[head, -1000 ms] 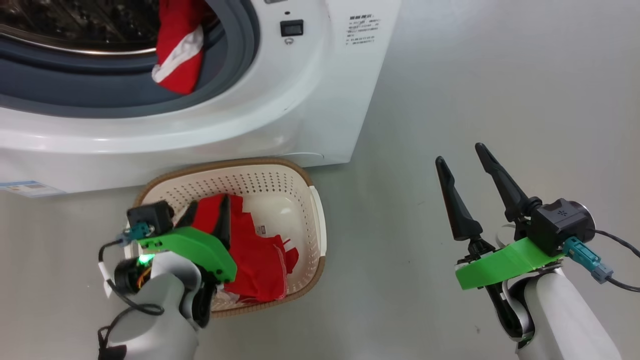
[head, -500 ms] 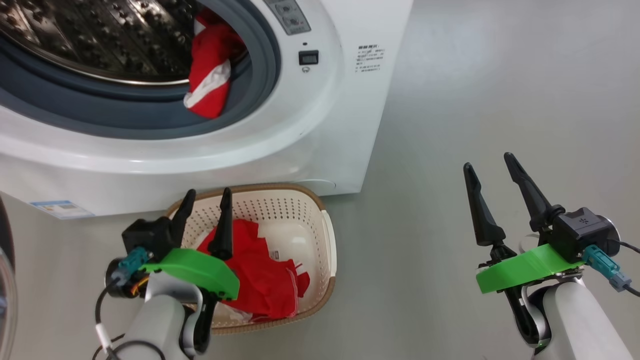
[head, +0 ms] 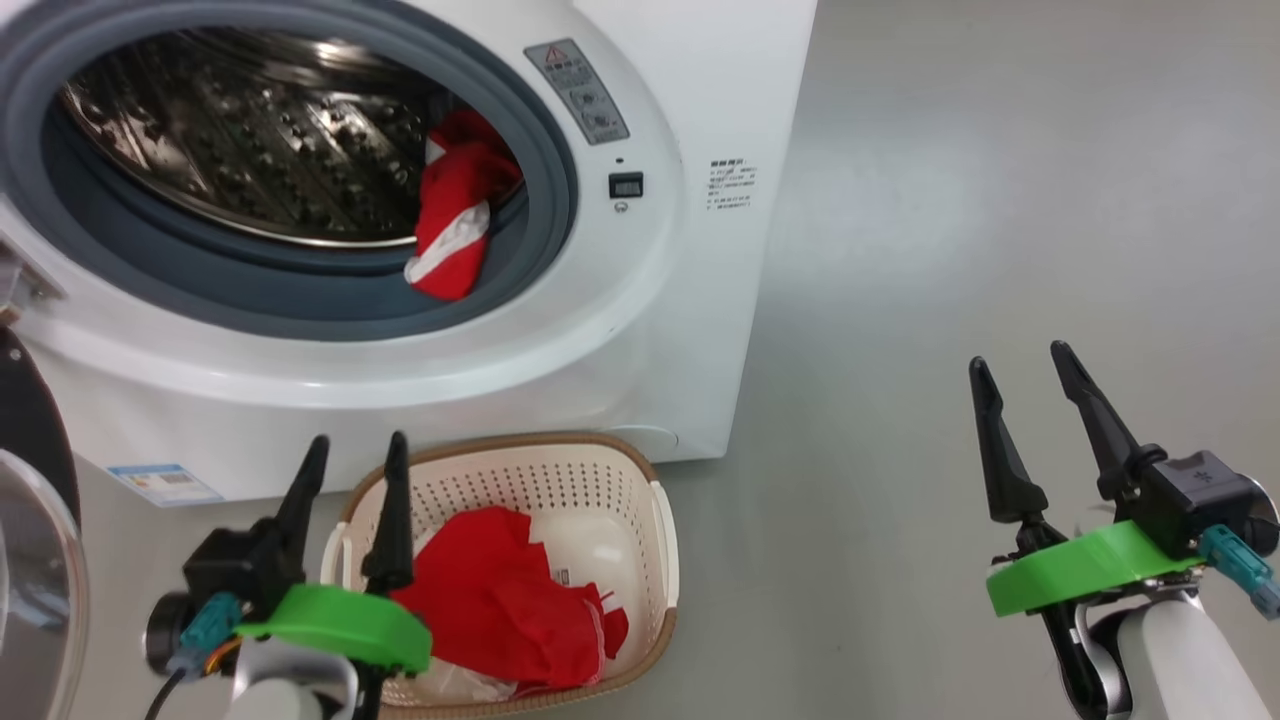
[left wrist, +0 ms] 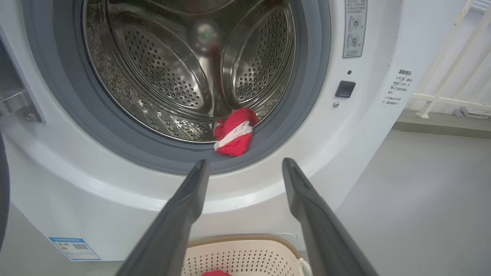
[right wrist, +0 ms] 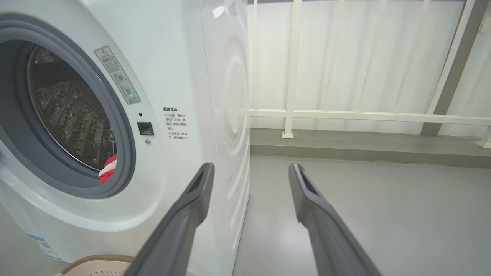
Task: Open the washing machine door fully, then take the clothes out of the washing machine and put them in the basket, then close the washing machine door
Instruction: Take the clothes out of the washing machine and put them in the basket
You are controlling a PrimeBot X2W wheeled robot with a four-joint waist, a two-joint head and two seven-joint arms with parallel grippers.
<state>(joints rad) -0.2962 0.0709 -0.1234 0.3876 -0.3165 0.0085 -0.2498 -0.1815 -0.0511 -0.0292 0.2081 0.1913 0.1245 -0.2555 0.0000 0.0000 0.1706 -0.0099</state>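
- Left claw, spread wide and empty, hovers over the near-left corner of the basket and is aimed toward the drum. The door hangs swung open at its left, out of the way.
- The basket sits just in front of the washing machine, likely to keep each carry short; some red clothes lie in it.
- One red striped garment drapes over the grey ring at lower right, above and ahead of the left claw.
- Right claw, equally open and empty, waits over bare floor, well apart.
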